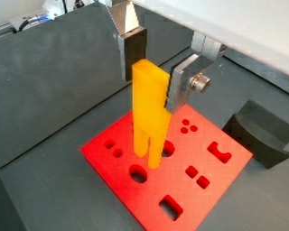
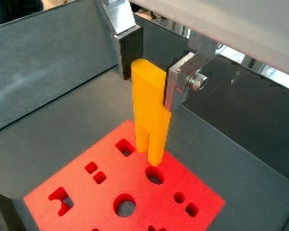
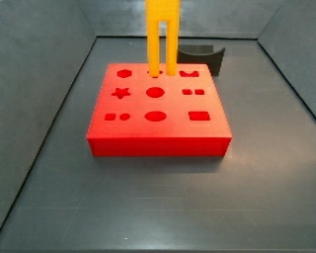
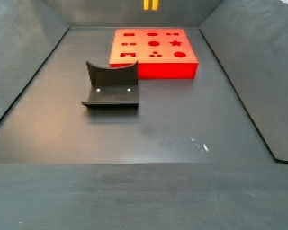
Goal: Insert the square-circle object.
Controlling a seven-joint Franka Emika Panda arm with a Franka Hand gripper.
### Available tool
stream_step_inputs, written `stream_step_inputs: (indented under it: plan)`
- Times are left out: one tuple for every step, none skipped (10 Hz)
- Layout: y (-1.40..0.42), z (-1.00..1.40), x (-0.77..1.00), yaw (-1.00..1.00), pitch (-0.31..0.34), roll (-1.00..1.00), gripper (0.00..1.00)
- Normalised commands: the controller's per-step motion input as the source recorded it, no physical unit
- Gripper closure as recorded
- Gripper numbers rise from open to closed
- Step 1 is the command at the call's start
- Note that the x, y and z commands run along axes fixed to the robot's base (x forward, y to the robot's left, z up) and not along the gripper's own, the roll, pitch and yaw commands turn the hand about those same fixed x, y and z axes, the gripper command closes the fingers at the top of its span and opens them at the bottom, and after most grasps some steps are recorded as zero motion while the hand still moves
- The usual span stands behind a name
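1. Gripper (image 1: 151, 56) sits above the red block (image 1: 172, 185), seen from close in both wrist views; its fingers (image 2: 129, 47) are clamped on the upper end of the square-circle object (image 2: 148, 108).
2. Square-circle object: tall orange-yellow bar, held upright, forked end down. In a side view (image 3: 162, 38) the two prongs overlap the back row of holes, but they hang in the air well above the block's top face.
3. In a wrist view the fork tips appear near a round hole (image 2: 153, 168) near the block's edge.
4. Red block lies flat on the dark desk (image 4: 147, 135), top face showing star, circle, square and oval cut-outs (image 3: 155, 92).
5. Dark grey curved piece (image 4: 111, 87) rests on the desk beside the block, apart from it; also visible behind the block (image 3: 200, 54).
6. In the far side view only the bar's lower tip (image 4: 150, 5) enters the frame; the gripper is out of that view.
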Motion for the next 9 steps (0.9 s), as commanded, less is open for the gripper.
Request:
stream_step_inputs:
  plan:
    - [-0.05, -0.68, -0.10, 0.00, -0.099, 0.28, 1.00]
    - [-0.01, -0.71, -0.26, 0.00, -0.093, 0.32, 1.00]
    - [-0.07, -0.75, -0.50, 0.00, -0.170, 0.21, 1.00]
    - [-0.05, -0.49, -0.49, 0.00, -0.177, 0.03, 1.00]
    - [-0.04, -0.29, -0.49, 0.00, -0.189, -0.05, 1.00]
    - [-0.04, -0.19, -0.48, 0.00, -0.184, -0.05, 1.00]
    - [-0.15, 0.00, -0.36, 0.02, -0.107, -0.01, 1.00]
    - [-0.16, -0.07, -0.38, 0.01, -0.169, -0.03, 1.00]
    - [-0.13, -0.16, -0.15, 0.10, -0.160, -0.02, 1.00]
